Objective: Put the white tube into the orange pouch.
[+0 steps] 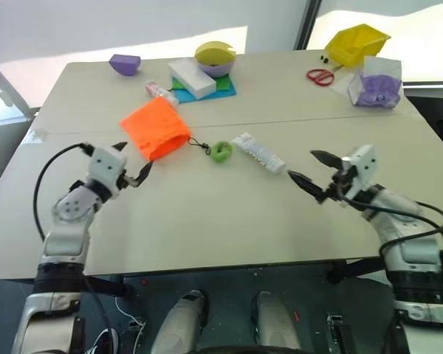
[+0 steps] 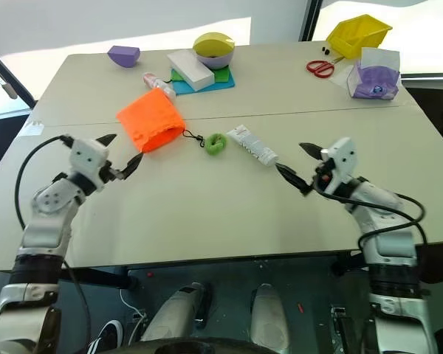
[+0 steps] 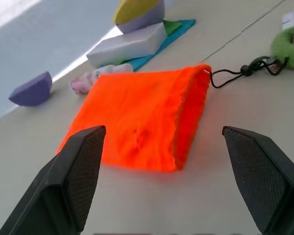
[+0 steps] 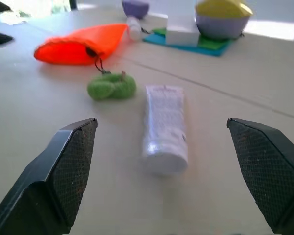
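Both grippers hover spread wide and empty, the left gripper [image 1: 133,164] facing the one orange pouch [image 1: 156,127], the right gripper [image 1: 315,170] near the one white tube's [image 1: 258,153] cap; between pouch and tube lies one green ring [image 1: 221,152] on the table [image 1: 207,214].

Both arms reach forward over the table, forearms roughly level. The left gripper [image 1: 132,163] points ahead and slightly inward, its two black fingers spread wide with nothing between them. The right gripper [image 1: 312,167] angles toward the left, fingers equally wide apart, well clear of the surface.
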`<act>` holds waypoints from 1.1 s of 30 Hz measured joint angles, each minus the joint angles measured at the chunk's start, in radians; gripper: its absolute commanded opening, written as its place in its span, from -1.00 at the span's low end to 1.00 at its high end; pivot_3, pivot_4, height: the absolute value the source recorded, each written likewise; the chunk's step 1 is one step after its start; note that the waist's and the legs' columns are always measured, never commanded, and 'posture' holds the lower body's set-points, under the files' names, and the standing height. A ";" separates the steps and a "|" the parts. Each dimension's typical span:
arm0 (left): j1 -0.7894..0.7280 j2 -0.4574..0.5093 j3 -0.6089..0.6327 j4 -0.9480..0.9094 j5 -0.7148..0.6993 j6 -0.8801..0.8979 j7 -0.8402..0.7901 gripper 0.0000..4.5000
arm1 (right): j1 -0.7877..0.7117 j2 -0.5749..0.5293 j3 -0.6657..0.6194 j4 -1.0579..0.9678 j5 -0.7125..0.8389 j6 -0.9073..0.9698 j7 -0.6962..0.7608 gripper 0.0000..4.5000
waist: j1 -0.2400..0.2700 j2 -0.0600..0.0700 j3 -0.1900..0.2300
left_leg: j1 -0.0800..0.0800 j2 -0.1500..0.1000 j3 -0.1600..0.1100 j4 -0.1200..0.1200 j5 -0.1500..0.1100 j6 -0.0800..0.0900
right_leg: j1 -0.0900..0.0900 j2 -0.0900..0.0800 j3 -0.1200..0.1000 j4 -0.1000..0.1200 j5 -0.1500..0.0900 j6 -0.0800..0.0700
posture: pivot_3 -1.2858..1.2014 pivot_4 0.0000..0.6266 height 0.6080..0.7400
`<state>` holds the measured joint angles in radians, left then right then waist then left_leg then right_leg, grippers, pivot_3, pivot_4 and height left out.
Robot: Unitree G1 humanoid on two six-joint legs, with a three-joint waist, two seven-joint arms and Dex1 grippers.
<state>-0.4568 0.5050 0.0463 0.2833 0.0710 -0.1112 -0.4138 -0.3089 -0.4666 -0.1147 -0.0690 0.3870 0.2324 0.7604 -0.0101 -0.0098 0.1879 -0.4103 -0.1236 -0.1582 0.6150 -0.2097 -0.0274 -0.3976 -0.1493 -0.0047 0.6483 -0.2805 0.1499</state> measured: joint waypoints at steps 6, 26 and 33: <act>-0.161 -0.020 -0.118 0.195 0.201 -0.016 0.164 0.81 | -0.006 0.034 0.076 -0.099 0.002 0.057 -0.035 0.97 | -0.001 0.000 0.000 | 0.000 -0.002 0.000 -0.001 0.000 0.001 | 0.000 -0.001 0.000 0.000 0.000 0.001 | 0.03 -0.52 1.00; -0.232 -0.042 -0.181 0.344 0.304 0.126 0.298 0.58 | 0.007 0.057 0.167 -0.143 -0.055 0.054 -0.068 1.00 | -0.004 -0.001 0.000 | 0.000 -0.001 0.000 0.000 0.000 0.000 | -0.001 0.000 0.000 0.003 0.001 0.002 | 0.03 -0.52 1.00; -0.225 -0.055 -0.169 0.351 0.269 0.153 0.287 -0.88 | -0.001 0.056 0.167 -0.144 -0.055 0.054 -0.072 1.00 | -0.004 0.000 0.000 | 0.000 -0.001 0.000 0.000 0.000 0.000 | -0.001 0.000 0.000 0.003 0.001 0.002 | 0.03 -0.52 1.00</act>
<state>-0.6817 0.4499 -0.1232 0.6338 0.3400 0.0417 -0.1270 -0.3100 -0.4108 0.0523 -0.2130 0.3320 0.2866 0.6888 -0.0142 -0.0103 0.1876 -0.4099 -0.1247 -0.1585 0.6153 -0.2095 -0.0271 -0.3983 -0.1496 -0.0048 0.6513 -0.2798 0.1515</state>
